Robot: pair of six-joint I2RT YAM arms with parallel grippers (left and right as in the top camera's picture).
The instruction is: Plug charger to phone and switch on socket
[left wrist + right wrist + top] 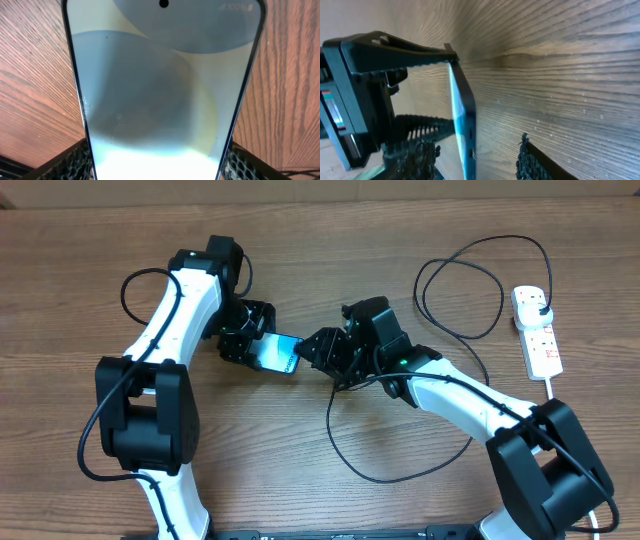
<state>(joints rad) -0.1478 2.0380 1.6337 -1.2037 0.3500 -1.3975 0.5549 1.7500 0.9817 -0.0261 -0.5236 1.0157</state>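
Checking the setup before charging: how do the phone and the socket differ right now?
The phone has a dark frame and a light blue screen; the socket is white with red markings. The phone is gripped by the left gripper at mid-table; the socket lies free on the table at the robot's right. The socket has a white plug in it; no cable is seen attached to the phone. Both are flat and rectangular.
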